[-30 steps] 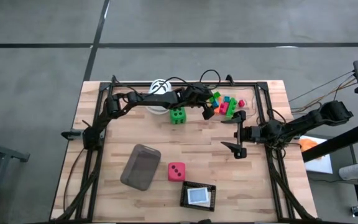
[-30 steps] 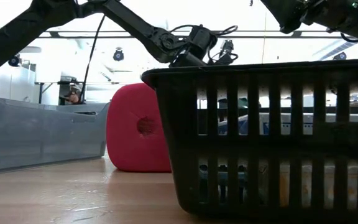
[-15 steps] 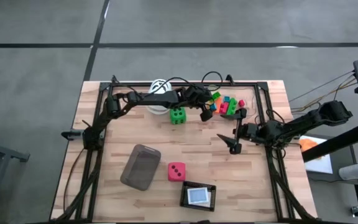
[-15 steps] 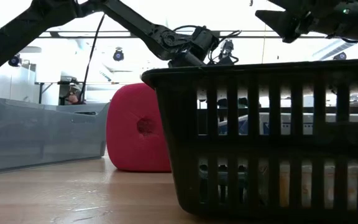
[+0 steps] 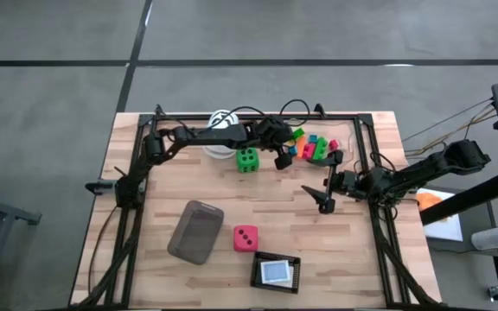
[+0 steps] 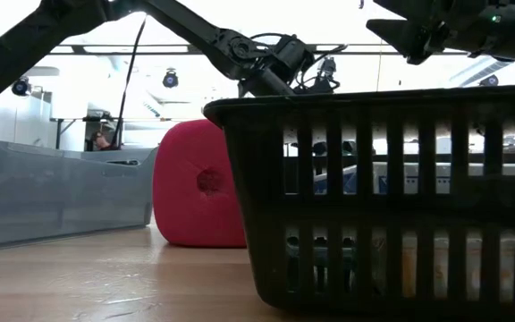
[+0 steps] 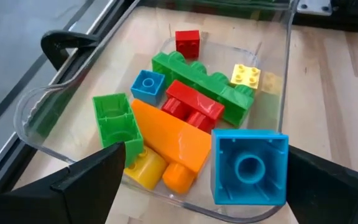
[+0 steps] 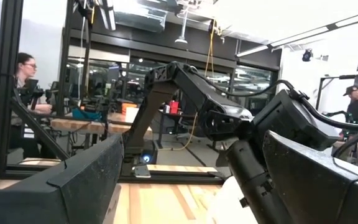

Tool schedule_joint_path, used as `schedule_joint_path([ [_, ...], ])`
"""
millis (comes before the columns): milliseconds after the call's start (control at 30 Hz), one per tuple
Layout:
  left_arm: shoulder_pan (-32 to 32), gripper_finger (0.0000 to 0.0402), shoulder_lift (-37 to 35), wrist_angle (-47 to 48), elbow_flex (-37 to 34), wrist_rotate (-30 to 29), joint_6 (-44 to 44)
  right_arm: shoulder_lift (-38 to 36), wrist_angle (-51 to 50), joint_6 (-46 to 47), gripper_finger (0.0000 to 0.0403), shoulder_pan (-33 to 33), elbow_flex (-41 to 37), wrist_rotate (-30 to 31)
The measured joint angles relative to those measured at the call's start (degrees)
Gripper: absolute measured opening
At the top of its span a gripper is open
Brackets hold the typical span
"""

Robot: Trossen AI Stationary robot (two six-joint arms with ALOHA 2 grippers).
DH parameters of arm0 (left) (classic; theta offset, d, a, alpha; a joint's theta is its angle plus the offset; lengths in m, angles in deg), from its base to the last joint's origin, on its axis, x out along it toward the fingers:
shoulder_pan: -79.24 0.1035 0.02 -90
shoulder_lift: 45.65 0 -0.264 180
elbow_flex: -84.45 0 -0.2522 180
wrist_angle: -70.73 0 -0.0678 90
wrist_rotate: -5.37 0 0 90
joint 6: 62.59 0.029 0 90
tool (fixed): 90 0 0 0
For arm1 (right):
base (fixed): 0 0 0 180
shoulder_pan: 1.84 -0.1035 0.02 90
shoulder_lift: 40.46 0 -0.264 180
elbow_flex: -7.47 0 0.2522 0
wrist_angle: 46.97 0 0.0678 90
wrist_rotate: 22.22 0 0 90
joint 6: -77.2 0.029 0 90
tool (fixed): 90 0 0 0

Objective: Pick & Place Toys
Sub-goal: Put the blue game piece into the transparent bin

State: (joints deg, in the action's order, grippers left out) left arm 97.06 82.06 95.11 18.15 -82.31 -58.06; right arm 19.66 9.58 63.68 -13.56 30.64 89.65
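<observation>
Low in the high view, the pink-red die (image 5: 245, 238) lies between the grey tray (image 5: 195, 231) and the black basket (image 5: 276, 272); the right gripper (image 5: 326, 182), spread and empty, has dipped slightly right of centre. At upper centre the left gripper (image 5: 285, 153) has finished spreading, its blue brick (image 7: 249, 167) still clinging to one finger above the clear box (image 7: 286, 74). That placement looks incomplete; the green die (image 5: 247, 160), just left of the gripper, awaits.

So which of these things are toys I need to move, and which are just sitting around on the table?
Toys for the job:
- bricks in the clear box
- green die
- pink-red die

Just lying about:
- grey tray
- black basket
- white object, partly hidden under the left arm
</observation>
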Motion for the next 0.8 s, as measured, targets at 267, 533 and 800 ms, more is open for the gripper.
schedule_joint_path([
  [267,-0.3,0.0395,-3.6,5.8,-0.1,1.4,0.5,0.0,-0.3,0.0,0.038,0.0,0.0,0.2],
  [533,-0.5,0.0395,-4.2,5.9,-0.2,1.4,0.6,-0.1,-0.3,0.0,0.038,0.0,0.0,0.2],
  [800,-0.5,0.0395,-4.2,-3.4,-4.7,1.4,0.0,-0.1,-0.3,0.0,0.038,0.0,0.1,0.2],
])
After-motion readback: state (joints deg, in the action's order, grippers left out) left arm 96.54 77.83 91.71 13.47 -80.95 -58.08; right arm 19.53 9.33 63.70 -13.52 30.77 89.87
